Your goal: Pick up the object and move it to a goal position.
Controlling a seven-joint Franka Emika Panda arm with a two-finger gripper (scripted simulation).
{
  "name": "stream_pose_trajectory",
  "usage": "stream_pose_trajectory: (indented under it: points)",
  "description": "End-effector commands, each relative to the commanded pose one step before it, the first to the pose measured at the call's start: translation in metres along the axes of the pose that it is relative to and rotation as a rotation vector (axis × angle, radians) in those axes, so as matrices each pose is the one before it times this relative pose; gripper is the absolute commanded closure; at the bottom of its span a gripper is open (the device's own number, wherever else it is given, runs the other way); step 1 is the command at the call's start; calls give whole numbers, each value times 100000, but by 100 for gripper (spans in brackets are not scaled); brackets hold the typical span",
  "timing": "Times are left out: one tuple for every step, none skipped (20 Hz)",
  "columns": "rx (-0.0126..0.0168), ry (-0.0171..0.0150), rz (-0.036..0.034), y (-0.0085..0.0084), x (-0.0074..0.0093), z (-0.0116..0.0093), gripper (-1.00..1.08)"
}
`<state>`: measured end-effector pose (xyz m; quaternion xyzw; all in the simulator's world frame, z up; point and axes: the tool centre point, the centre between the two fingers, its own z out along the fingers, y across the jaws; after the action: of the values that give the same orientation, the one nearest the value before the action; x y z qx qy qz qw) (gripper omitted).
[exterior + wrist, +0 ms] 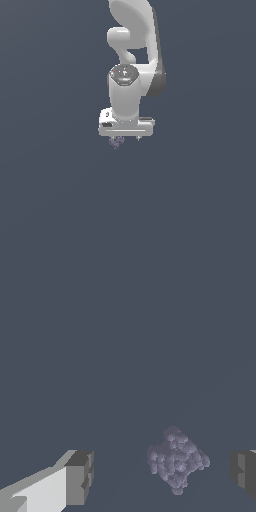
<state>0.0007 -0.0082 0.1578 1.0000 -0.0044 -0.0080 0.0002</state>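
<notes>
Item 1. Robot arm (131, 60): white, jointed, with dark grey trim at one joint. In the exterior view it enters at the top centre of the frame and reaches down to the middle. A round dark cap with small markings sits on the wrist housing.

Item 2. Gripper (125, 137): a white crossbar at the bottom of the arm, centre of the exterior view, with two short fingers pointing down. In the wrist view, one finger (80, 477) shows as a grey pad on a white body near the lower left corner of the picture, the other as a grey pad (244, 474) cut by the right edge. The jaws stand spread wide apart, with nothing gripped between them.

Item 3. Clump (177, 458): small, lumpy, purple-grey, irregular in outline. In the wrist view it lies in the gap between the two pads, nearer the one at the picture's right edge, touching neither. In the exterior view the clump (116, 143) shows just under the crossbar, toward the exterior view's left end of it, mostly below the fingertip there. Whether it rests on a surface cannot be told.

Item 4. Background (50, 200): plain, even slate blue-grey in both views.
</notes>
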Motion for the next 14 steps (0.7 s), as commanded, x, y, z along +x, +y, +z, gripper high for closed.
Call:
stream_pose_trajectory:
  points:
    - [0,0,0,1,0,0,-92]
    - [-50,42,72,57,4,-27,-92]
    - [-164,140,251,187,10,-88,-92]
    - [-261,223,404,302,16,-140,-92]
    - [-363,309,571,421,21,-193,-92]
    - [-459,389,741,534,25,-240,-92]
    - [-427,360,719,500,21,-219,-92]
    - [-317,268,569,375,14,-158,-92]
    - [-210,178,415,252,6,-101,-92]
    - [-98,85,234,121,1,-43,-92]
    - [0,0,0,-26,-4,5,-92]
    - [74,-63,-138,-63,0,31,-92]
    - [34,-38,-280,-63,13,-1,-92]
    - [-7,0,-119,-4,9,-14,-92]
